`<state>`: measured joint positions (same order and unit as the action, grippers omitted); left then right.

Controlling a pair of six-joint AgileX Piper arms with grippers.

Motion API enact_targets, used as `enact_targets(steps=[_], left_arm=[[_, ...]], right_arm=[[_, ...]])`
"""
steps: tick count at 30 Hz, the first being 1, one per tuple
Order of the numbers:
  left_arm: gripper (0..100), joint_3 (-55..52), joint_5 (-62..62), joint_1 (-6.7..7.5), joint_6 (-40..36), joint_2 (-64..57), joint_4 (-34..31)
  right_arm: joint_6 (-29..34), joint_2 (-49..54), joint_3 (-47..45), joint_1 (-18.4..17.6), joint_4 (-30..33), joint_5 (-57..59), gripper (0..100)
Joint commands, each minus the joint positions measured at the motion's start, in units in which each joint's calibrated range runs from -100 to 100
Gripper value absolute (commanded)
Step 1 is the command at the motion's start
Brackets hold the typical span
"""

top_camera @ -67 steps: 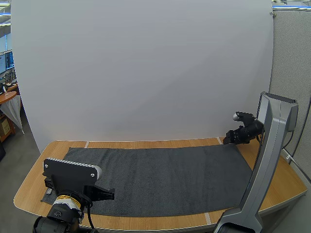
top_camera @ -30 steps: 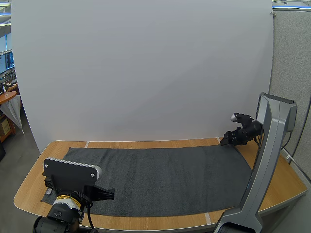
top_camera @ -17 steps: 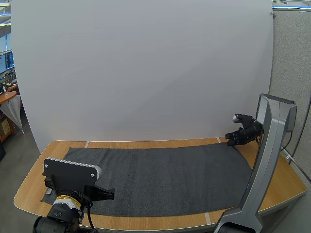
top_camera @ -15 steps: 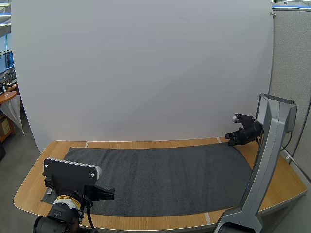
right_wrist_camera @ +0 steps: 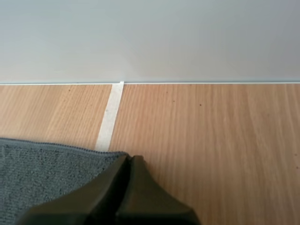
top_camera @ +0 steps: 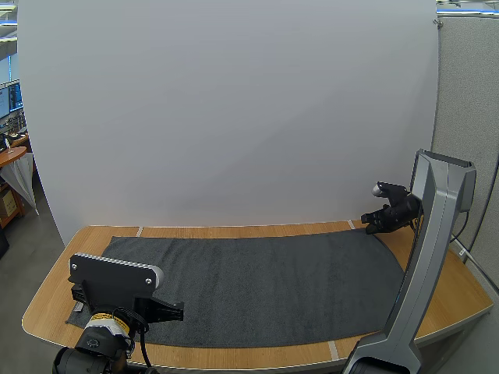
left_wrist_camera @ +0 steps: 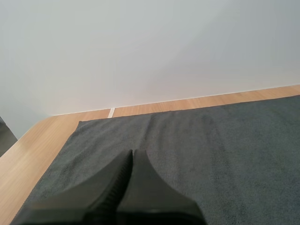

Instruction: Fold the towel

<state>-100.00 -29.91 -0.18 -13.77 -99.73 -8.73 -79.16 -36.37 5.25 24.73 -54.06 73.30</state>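
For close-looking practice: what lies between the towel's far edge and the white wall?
Between towel and wall lies bare table, crossed by a pale tape strip, seen in the right wrist view.

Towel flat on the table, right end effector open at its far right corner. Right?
No: the right end effector is shut, not open; the right wrist view shows its fingers together as one wedge. The towel flat on the table and the far right corner are correct.
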Motion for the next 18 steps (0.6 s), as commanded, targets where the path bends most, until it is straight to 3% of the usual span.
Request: enact_targets(steps=[1, 14, 18], left_arm=[[1, 0.0, 1.35, -0.06, 0.11, -0.27, 0.2], [1, 0.0, 1.35, -0.06, 0.11, -0.27, 0.2], [1, 0.0, 1.35, -0.06, 0.11, -0.27, 0.2]], right_arm=[[0.1, 2.35, 0.22, 0.17, -0.12, -0.76, 0], [0.1, 5.04, 0.22, 0.17, -1.95, 0.27, 0], [0.1, 7.04, 0.22, 0.17, -2.7, 5.26, 0]])
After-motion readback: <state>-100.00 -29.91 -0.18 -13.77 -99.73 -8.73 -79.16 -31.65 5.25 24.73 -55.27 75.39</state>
